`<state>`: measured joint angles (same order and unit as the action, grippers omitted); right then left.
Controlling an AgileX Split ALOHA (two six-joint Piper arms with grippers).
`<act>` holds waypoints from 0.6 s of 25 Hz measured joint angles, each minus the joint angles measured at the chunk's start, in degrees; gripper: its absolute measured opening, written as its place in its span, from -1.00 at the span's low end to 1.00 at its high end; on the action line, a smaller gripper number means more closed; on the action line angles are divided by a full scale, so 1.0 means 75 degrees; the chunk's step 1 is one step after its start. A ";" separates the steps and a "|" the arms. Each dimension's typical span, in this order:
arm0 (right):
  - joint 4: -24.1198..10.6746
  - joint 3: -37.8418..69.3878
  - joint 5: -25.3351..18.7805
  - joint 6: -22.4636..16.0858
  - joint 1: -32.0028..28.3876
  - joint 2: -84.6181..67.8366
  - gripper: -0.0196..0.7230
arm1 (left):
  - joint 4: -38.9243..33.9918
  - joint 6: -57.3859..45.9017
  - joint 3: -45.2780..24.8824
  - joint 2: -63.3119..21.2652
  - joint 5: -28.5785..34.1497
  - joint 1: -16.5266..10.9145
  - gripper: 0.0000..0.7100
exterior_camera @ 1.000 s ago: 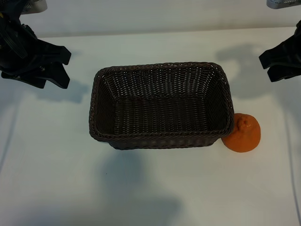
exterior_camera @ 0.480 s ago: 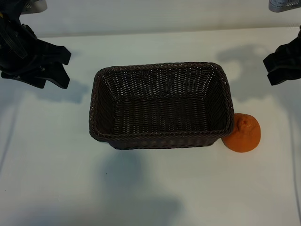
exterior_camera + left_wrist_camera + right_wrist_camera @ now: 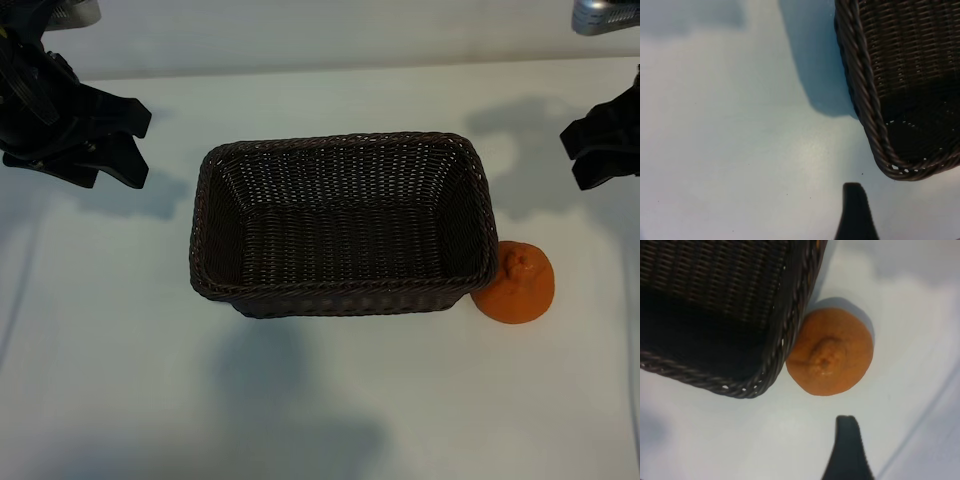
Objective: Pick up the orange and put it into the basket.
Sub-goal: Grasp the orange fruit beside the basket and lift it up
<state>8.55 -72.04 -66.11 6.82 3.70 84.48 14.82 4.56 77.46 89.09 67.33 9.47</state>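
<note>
Now | right tool [image 3: 603, 150] wider apart | left tool [image 3: 118, 142] apart | orange [image 3: 516, 284] unmoved

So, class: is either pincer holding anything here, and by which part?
Nothing is held. The orange sits on the table against the basket; both pincers, left and right, hang apart.

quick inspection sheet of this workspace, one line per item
surface: white table, bare where visible, with soft shadows
job's things: orange on the table, knob up, against the outside of the basket's near right corner; basket holds nothing
clutter: nothing seen
grippers: left gripper open, above the table left of the basket, holding nothing; right gripper open, at the right edge, beyond the orange, holding nothing
cables: nothing seen
surroundings: pale wall behind the table; a grey metal part at the top right corner
</note>
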 joint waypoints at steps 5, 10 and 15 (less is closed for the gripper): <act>0.0015 0.0000 0.0021 -0.0172 0.0000 0.0606 0.43 | 0.0000 0.0000 0.0000 0.0000 0.0000 0.0000 0.48; 0.0015 0.0000 0.0021 -0.0189 0.0000 0.1142 0.43 | 0.0000 0.0000 0.0000 0.0000 0.0000 0.0000 0.48; 0.0015 0.0000 0.0021 -0.0211 0.0000 0.1363 0.43 | 0.0000 0.0000 0.0000 0.0000 0.0000 0.0000 0.48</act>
<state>8.66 -72.04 -65.95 5.23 3.70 94.70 14.82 4.56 77.46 89.09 67.33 9.47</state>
